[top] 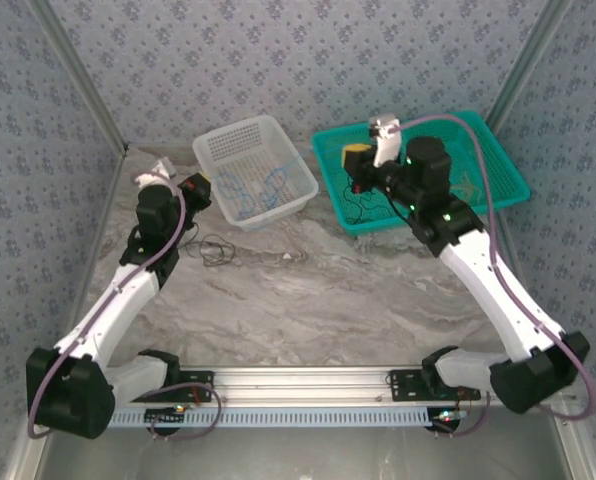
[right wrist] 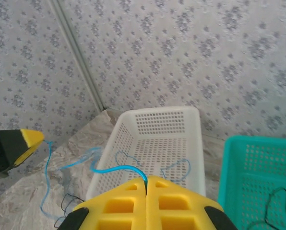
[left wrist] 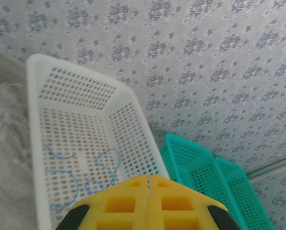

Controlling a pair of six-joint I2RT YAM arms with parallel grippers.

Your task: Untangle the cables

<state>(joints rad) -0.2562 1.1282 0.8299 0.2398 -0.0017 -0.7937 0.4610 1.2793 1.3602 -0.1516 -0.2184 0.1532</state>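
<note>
My right gripper (top: 353,155) (right wrist: 146,178) is shut on a blue cable (right wrist: 114,168), which curves out leftward above the white basket (right wrist: 155,111). The strand runs on toward the yellow tip of my left gripper (right wrist: 37,138) and meets it there. The left gripper (top: 200,188) (left wrist: 148,177) is shut, with a thin pale-blue line in its seam, and hovers at the basket's left side. More blue cables (left wrist: 104,163) (top: 250,190) lie loose inside the white basket (top: 236,128). Thin black cables (top: 216,250) (right wrist: 66,203) lie tangled on the marble table below the left gripper.
A teal basket (top: 510,160) (left wrist: 196,163) (right wrist: 258,167) stands right of the white one, with a black cable (top: 363,208) (right wrist: 277,201) in it. Patterned walls close in at the back and both sides. Open marble table lies between the arms.
</note>
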